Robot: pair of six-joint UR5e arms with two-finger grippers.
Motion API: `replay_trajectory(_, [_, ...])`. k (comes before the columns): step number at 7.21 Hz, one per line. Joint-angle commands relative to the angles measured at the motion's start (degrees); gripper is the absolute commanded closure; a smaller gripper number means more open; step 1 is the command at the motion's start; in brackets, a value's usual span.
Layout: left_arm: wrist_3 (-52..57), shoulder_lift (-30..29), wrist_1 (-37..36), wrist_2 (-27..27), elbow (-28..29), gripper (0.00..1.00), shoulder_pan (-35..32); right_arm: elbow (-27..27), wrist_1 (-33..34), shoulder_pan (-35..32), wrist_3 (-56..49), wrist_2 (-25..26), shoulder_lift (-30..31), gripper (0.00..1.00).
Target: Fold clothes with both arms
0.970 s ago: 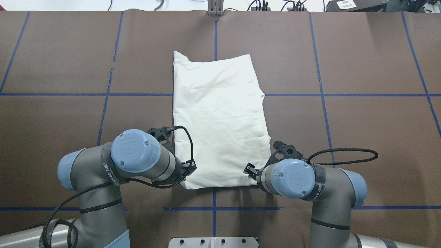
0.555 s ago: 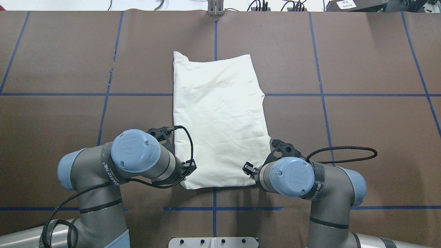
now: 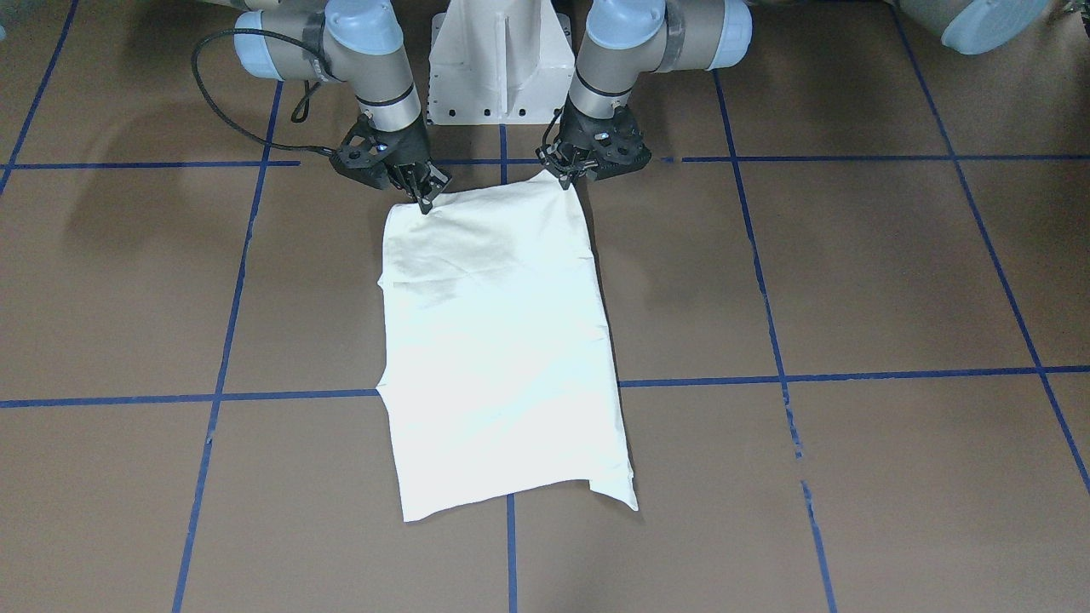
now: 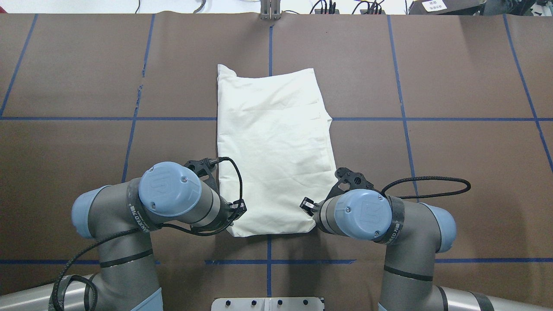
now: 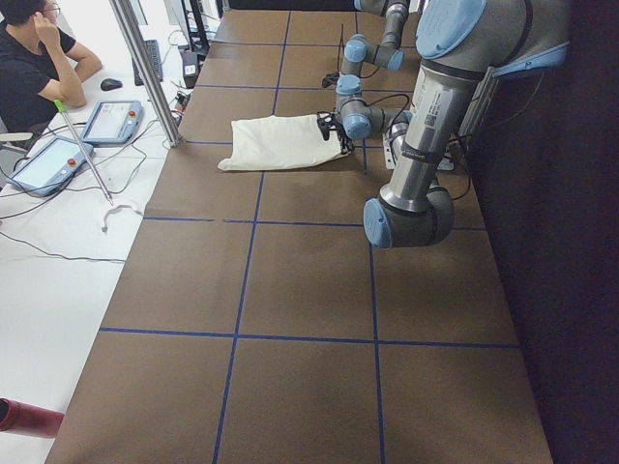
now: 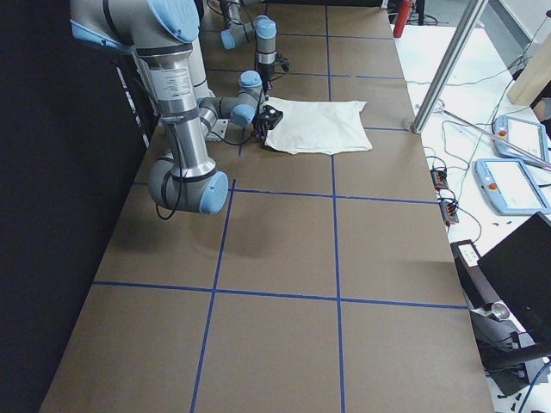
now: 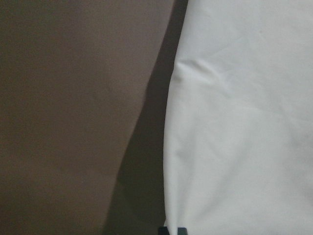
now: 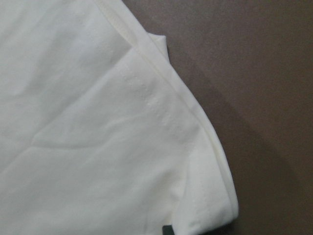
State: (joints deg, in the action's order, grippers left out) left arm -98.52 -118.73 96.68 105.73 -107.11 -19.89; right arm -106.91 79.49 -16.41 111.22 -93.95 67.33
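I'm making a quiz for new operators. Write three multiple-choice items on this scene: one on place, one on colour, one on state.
1. Where on the T-shirt are both grippers? A its far edge; B its corners nearest the robot; C its middle.
2. What colour are the tape lines? A red; B yellow; C blue.
3. How does the T-shirt lie? A spread, sleeves out; B folded flat, plain side up; C hanging.
Answers: 1 B, the left gripper and right gripper are at the robot-side corners. 2 C, blue lines cross the brown table. 3 B, a flat cream rectangle, no print showing.
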Motion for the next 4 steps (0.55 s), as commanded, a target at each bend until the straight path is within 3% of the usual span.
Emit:
replay_trajectory(1, [0.0, 0.2, -0.1, 0.1, -0.6, 1.00, -0.1, -1.2, -0.1, -0.4, 0.4, 0.0, -0.2, 1.00])
replay_trajectory(4, [0.0, 5.7, -0.4, 0.0, -8.3, 1.00, 0.8, -7.9, -0.6, 2.9, 0.0, -1.2, 4.3, 1.00])
